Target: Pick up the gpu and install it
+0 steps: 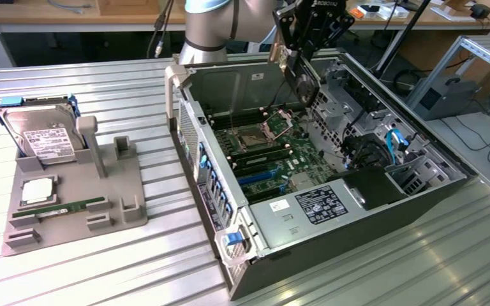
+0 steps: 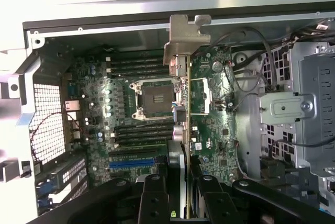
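Note:
The gpu (image 1: pixel 303 80) is a thin dark card hanging upright over the far end of the open computer case (image 1: pixel 196 137). My gripper (image 1: pixel 306 48) is shut on its upper edge. In the wrist view I see the gpu (image 2: pixel 180 114) edge-on, with its silver bracket (image 2: pixel 186 41) at the far end and my gripper (image 2: pixel 180 187) clamping it between black fingers (image 2: pixel 154 195). Below the card lies the green motherboard (image 2: pixel 209 109) with its processor socket (image 2: pixel 154 98) and a blue slot (image 2: pixel 131 162). The card is above the board, not touching it.
A grey holder tray (image 1: pixel 113 201) on the exterior view's left carries a silver hard drive (image 1: pixel 45 137) and a green memory stick (image 1: pixel 62 209). The case holds a power supply (image 1: pixel 313 207), drive cages (image 1: pixel 415 172) and cables. The arm's base (image 1: pixel 207 32) stands behind the case.

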Robot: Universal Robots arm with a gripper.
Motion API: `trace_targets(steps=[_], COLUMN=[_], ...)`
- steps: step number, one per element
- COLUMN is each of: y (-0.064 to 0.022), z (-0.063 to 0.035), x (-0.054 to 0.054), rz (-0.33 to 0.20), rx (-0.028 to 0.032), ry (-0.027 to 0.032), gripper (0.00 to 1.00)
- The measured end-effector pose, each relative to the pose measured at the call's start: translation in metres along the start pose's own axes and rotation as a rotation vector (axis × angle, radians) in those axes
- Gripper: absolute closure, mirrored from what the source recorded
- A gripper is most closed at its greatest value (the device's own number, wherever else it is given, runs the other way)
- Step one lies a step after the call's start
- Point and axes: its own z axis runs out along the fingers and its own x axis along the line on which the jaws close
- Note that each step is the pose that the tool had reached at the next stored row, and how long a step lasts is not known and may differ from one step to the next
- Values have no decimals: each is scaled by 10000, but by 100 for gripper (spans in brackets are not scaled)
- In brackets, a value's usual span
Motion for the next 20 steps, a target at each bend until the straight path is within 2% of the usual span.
trace_targets(steps=[20], y=[-2], z=[91], x=[-16], rz=[1], rx=[0], ry=[0], gripper=[73])
